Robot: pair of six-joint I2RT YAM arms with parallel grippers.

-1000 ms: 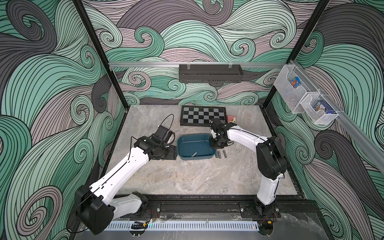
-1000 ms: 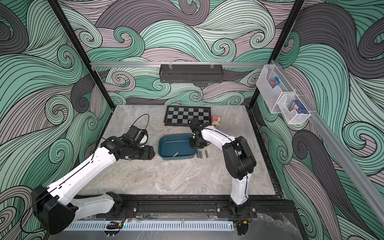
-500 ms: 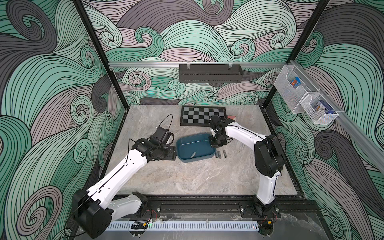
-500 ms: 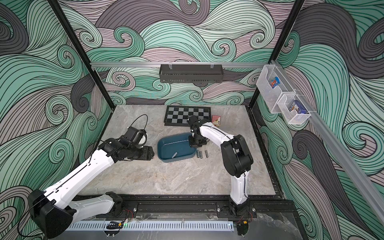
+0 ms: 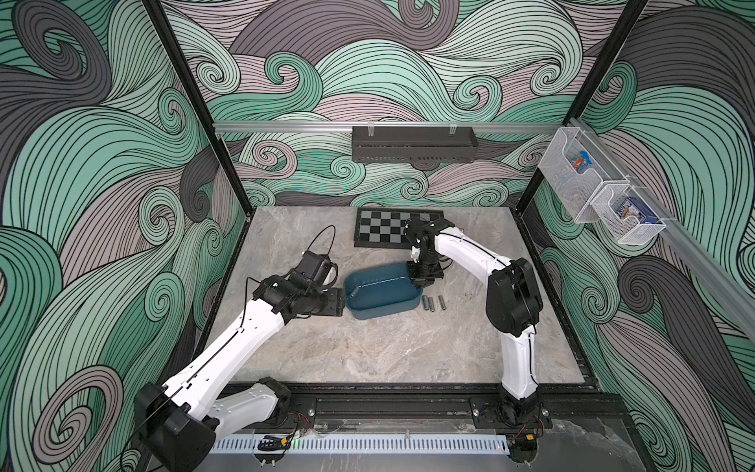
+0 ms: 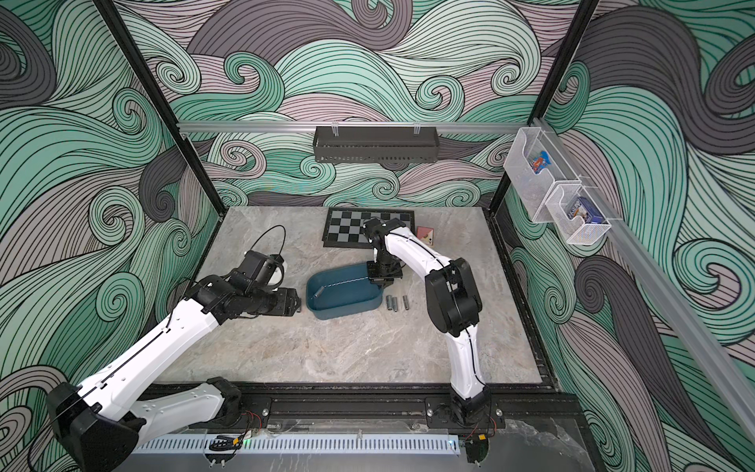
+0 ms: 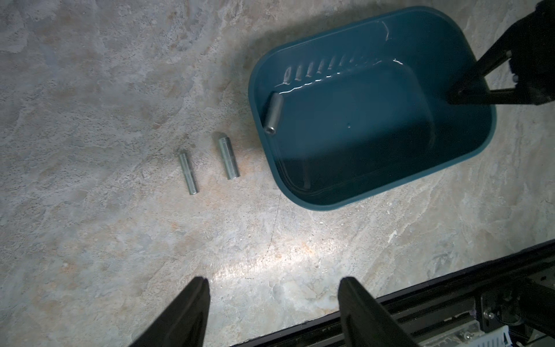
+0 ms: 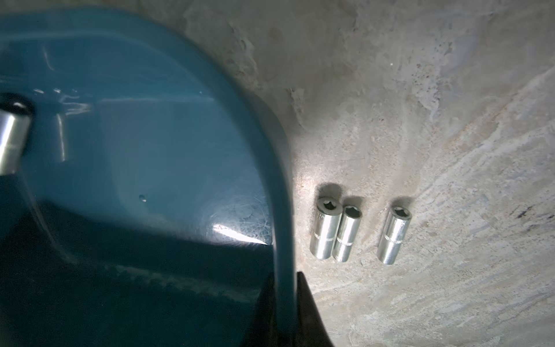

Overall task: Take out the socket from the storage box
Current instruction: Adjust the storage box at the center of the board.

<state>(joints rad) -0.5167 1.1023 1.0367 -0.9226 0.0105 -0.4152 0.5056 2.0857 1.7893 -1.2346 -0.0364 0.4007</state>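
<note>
At the table's front left, the left gripper [image 7: 273, 281] hangs with fingers spread and empty, near two loose sockets [image 7: 228, 157]. Just beyond, the storage box [image 5: 384, 314] holds one socket [image 6: 320, 291] against its left wall. The right gripper [image 6: 382, 278] is clamped on the box's right rim, with three sockets [image 5: 431, 303] lying beside it. A chessboard [image 5: 384, 231] lies farther back.

One socket [image 7: 273, 114] lies in the storage box [image 5: 384, 312]; three sockets [image 5: 432, 303] lie just right of it.

1x dark teal plastic tub [image 5: 380, 312]. 6x shiny steel cylinder sockets [image 8: 345, 232]: 1 socket [image 7: 273, 112] in tub, 3 just r of tub, 2 sockets [image 7: 228, 157] l of tub.
</note>
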